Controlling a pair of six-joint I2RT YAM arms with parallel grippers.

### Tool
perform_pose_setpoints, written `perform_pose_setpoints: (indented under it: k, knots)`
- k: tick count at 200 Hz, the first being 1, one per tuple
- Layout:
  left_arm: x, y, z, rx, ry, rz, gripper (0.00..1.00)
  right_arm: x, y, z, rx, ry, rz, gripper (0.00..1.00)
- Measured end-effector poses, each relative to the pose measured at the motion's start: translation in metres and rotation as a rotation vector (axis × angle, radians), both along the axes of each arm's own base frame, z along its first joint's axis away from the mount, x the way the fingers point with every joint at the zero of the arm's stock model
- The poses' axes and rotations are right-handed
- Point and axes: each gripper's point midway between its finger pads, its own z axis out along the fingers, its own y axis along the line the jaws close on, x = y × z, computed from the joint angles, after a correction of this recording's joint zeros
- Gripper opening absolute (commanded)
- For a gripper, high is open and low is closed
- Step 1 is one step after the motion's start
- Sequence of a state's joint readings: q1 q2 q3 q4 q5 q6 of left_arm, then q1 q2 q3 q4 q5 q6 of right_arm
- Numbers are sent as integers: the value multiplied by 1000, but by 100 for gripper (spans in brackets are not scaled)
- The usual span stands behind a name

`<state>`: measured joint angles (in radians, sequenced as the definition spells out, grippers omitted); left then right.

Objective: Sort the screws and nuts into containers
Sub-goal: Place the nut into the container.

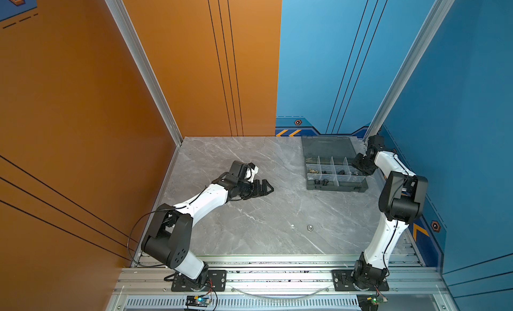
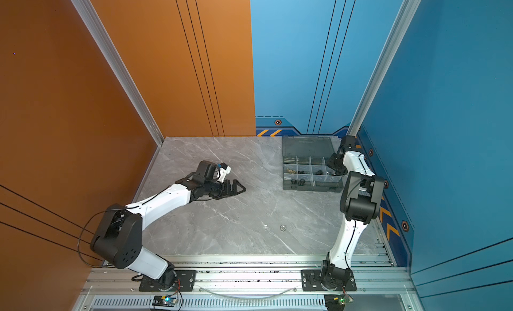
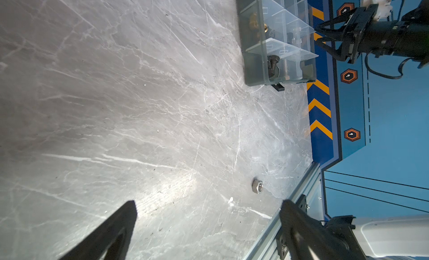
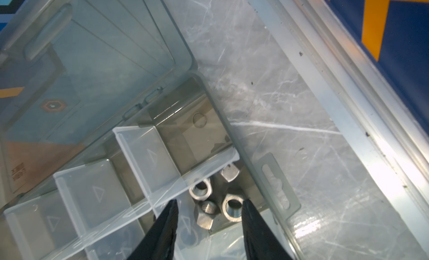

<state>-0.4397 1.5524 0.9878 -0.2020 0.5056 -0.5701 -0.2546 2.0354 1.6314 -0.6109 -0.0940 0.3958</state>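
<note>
The smoky grey organizer box (image 1: 336,188) (image 2: 311,188) stands at the back right, its lid (image 4: 92,49) folded open. My right gripper (image 4: 210,202) (image 1: 359,170) hangs open over its right-end compartment, where several silver hex nuts (image 4: 232,209) lie loose between and below the fingers. Black bolts (image 1: 320,181) (image 3: 274,66) fill a front compartment and brass wing nuts (image 1: 313,171) another. One silver hex nut (image 1: 310,227) (image 2: 283,227) (image 3: 257,186) lies alone on the table. My left gripper (image 3: 208,202) (image 1: 268,186) is open and empty over the table's left middle.
The grey marble table (image 1: 249,226) is walled by orange and blue panels. An aluminium rail (image 4: 336,107) runs along the right edge beside the box. Both arm bases (image 1: 198,280) sit on the front frame.
</note>
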Motion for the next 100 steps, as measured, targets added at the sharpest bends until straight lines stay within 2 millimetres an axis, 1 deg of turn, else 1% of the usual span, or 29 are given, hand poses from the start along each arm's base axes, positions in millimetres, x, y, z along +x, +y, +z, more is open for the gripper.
perform_pose_setpoints:
  k: [16, 35, 43, 52, 63, 71, 79, 91, 100]
  knots:
    - [0, 0, 0, 2, -1, 2, 98, -8, 9, 16, 19, -13, 19, 51]
    - [0, 1, -2, 4, 1, 3, 98, -27, 30, 49, 27, -45, 56, 52]
    - [0, 1, -2, 4, 2, 3, 98, -36, 43, 65, 26, -63, 81, 53]
    - [0, 1, -2, 4, 1, 3, 98, -48, 63, 80, 27, -83, 121, 53]
    - [0, 1, -2, 4, 1, 3, 98, -63, 88, 92, 33, -95, 174, 55]
    - [0, 1, -2, 4, 1, 3, 98, -76, 107, 95, 36, -91, 216, 55]
    - [0, 1, -2, 4, 1, 3, 98, -88, 125, 94, 40, -81, 256, 56]
    - [0, 1, -2, 4, 2, 3, 98, -111, 151, 83, 52, -42, 314, 58]
    - [0, 1, -2, 4, 2, 3, 98, -128, 165, 71, 62, -5, 342, 60]
